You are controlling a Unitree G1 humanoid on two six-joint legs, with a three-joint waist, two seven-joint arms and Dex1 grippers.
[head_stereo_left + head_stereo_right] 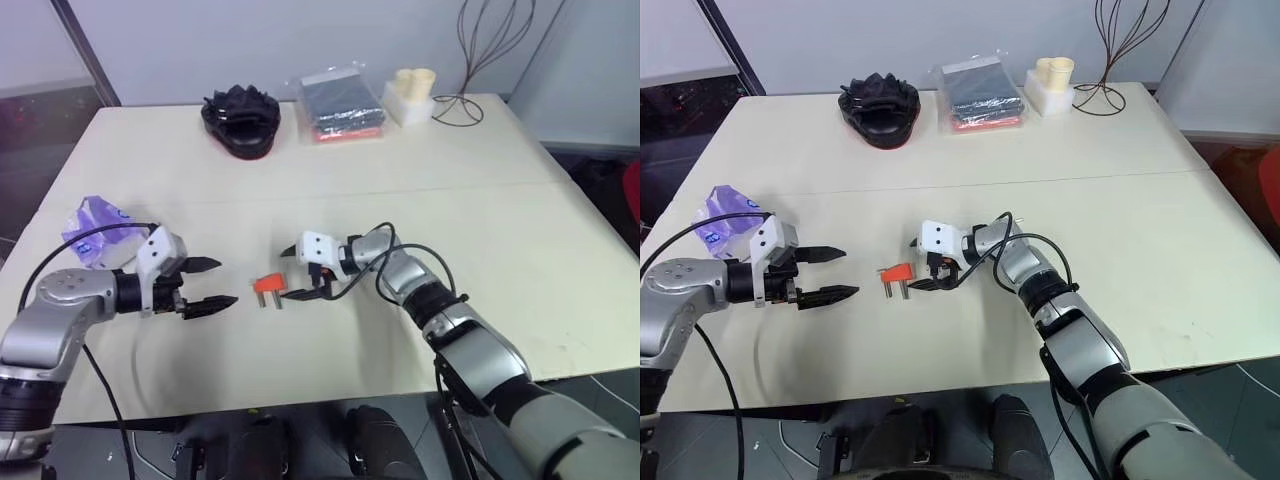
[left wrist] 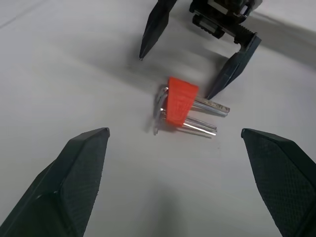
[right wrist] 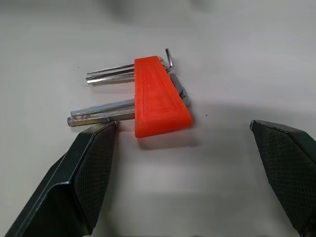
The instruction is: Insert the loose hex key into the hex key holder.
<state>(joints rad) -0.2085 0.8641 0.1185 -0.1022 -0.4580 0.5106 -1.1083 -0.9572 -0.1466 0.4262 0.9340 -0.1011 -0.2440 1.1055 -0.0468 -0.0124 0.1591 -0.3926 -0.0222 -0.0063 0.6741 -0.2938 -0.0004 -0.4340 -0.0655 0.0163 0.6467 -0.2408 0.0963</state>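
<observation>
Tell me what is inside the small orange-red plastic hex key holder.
Silver metal hex keys pass through the orange-red plastic holder, long ends out one side, short bends out the other. The stretches within the block are covered.

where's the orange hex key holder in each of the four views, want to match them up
Left eye view: hex key holder lies on the table, lower centre, between the two tools.
Right eye view: same place, slightly left of centre.
Left wrist view: centre, just beyond the left tool's open fingers.
Right wrist view: upper centre, keys sticking out sideways.
Shared landmark: the right tool, right beside the holder.
</observation>
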